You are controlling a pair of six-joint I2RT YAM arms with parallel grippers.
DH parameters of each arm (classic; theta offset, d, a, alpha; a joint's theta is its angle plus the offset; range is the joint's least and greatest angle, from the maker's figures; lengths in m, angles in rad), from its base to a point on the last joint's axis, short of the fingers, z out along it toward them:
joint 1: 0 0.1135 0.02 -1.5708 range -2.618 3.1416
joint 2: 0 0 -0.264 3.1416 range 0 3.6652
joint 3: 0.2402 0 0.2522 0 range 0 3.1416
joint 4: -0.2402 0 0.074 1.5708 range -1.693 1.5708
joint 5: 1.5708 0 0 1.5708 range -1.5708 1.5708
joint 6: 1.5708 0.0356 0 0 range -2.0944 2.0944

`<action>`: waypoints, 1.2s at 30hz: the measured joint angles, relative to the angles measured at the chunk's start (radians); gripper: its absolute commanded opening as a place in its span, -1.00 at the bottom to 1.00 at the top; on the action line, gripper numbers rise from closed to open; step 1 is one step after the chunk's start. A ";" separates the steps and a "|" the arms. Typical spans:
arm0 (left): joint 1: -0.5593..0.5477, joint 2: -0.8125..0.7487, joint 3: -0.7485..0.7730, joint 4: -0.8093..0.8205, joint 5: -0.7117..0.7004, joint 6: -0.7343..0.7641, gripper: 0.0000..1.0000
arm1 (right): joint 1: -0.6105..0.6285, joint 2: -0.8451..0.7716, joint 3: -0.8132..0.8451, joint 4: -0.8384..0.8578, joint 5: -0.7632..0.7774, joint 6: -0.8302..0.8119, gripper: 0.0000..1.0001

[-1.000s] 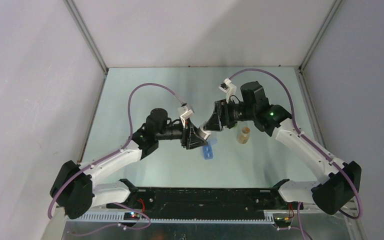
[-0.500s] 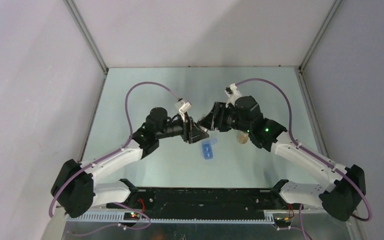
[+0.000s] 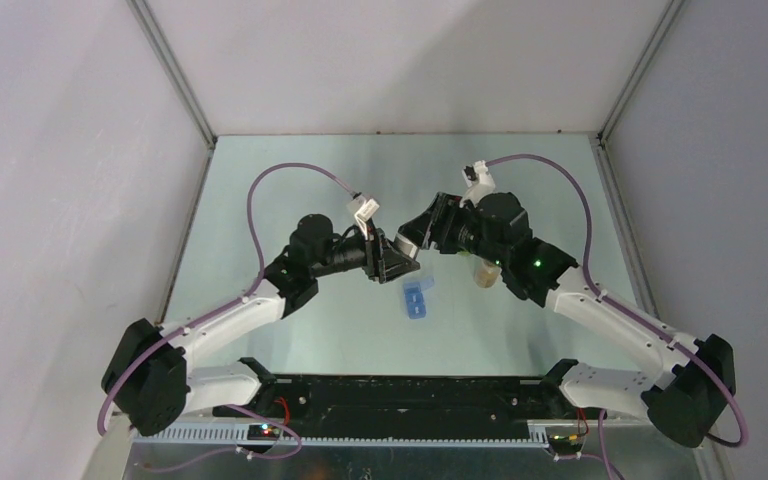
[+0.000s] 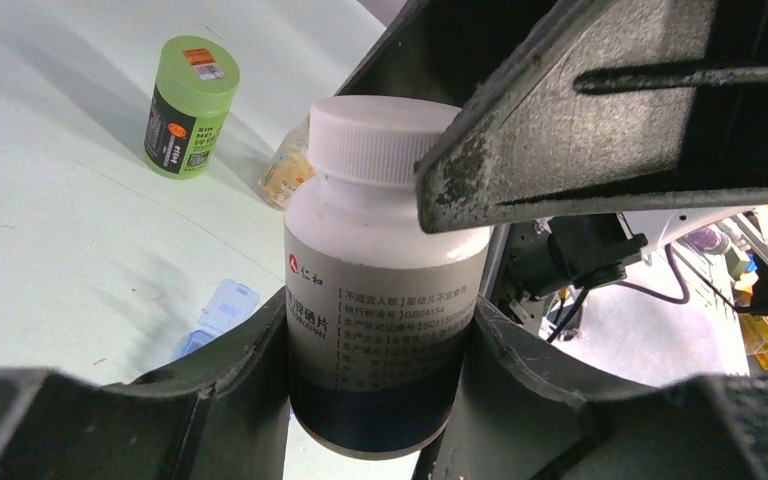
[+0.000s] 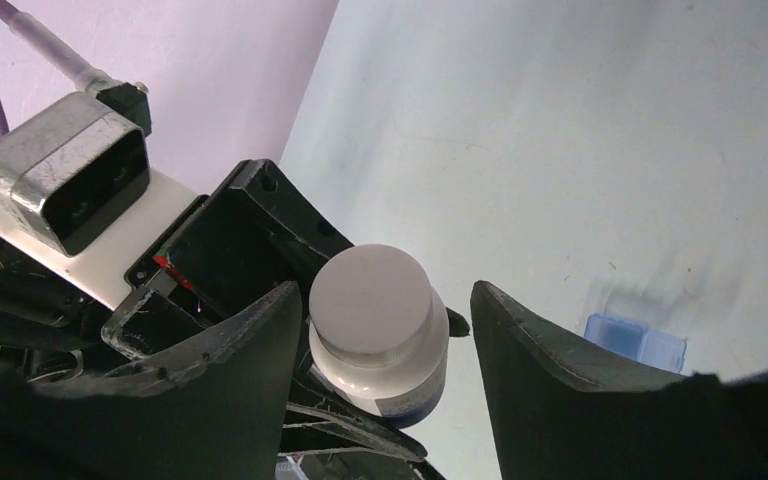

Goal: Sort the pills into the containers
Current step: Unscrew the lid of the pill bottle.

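Note:
My left gripper [image 3: 392,262] [image 4: 380,330] is shut on the lower body of a white pill bottle [image 4: 385,290] [image 3: 409,247] with a white screw cap, holding it above the table. My right gripper [image 3: 415,235] [image 5: 385,295] stands open around that cap [image 5: 370,295]. The cap lies near its left finger, with a clear gap to the right one. A blue compartment pill box [image 3: 417,298] [image 4: 222,308] [image 5: 635,338], the container, lies on the table just below the bottle. The pills themselves are hidden.
A small amber bottle [image 3: 486,272] [image 4: 287,172] stands right of the pill box, partly under my right arm. A green bottle [image 4: 190,105] stands farther back on the pale green table [image 3: 290,180]. Grey walls enclose the left, right and far sides.
My right gripper has shifted back, its fingers now straddling the bottle's cap. My left gripper has kept its grip, moving slightly back with the bottle.

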 measured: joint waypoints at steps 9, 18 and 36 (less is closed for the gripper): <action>0.000 -0.018 -0.002 -0.003 0.003 -0.018 -1.00 | -0.010 0.000 0.025 -0.014 -0.043 -0.060 -0.58; -0.013 -0.045 0.003 0.003 0.042 -0.035 -1.00 | -0.096 -0.032 0.039 -0.034 -0.280 -0.161 -1.00; -0.010 -0.149 0.017 -0.087 0.129 0.038 -1.00 | -0.186 -0.156 0.039 -0.023 -0.528 -0.336 0.98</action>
